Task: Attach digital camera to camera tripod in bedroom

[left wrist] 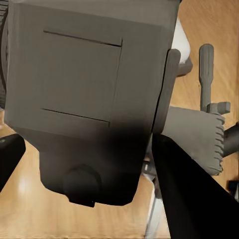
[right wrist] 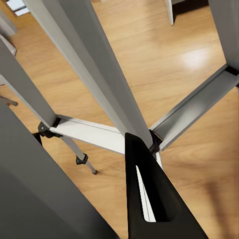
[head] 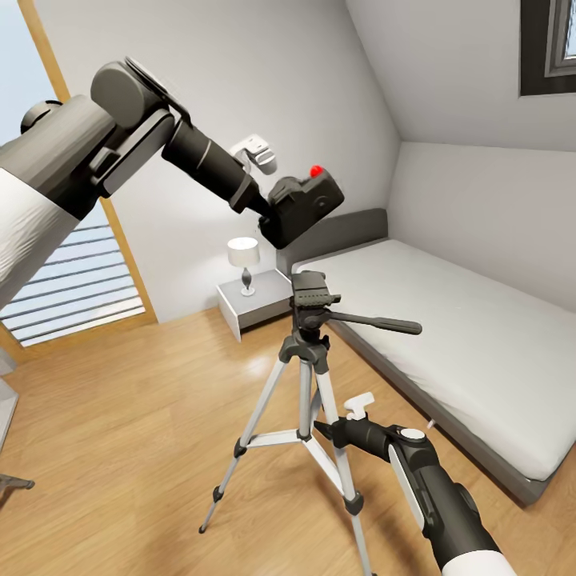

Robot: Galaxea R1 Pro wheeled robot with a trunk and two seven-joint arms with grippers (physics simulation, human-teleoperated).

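Low in front, right gripper [head: 350,422] sits against the tripod [head: 308,376] legs near the centre brace; right wrist view shows a leg between its fingers [right wrist: 149,199], but I can't tell if the jaws are clamped on it or just straddling.

Above that, the pan head [head: 310,298] is bare, handle [head: 376,322] sticking out toward the bed [head: 472,344].

Higher, left gripper [head: 270,210] is closed on the camera [head: 308,202], held above and apart from the head, tilted, red button [head: 317,170] up.

Step in hand, as I judge it: lower and seat.
- Level the body 1st so its base faces the plate.
- Centre it over the head using the left wrist view, where the head [left wrist: 199,139] sits off to 1 side.
- Descend slowly, straight down.
- Keep clear of the handle.

Room: open floor [head: 120,416] left of the tripod; bed edge close on the right; nightstand [head: 256,304] and lamp [head: 244,260] behind, sloped wall beyond.
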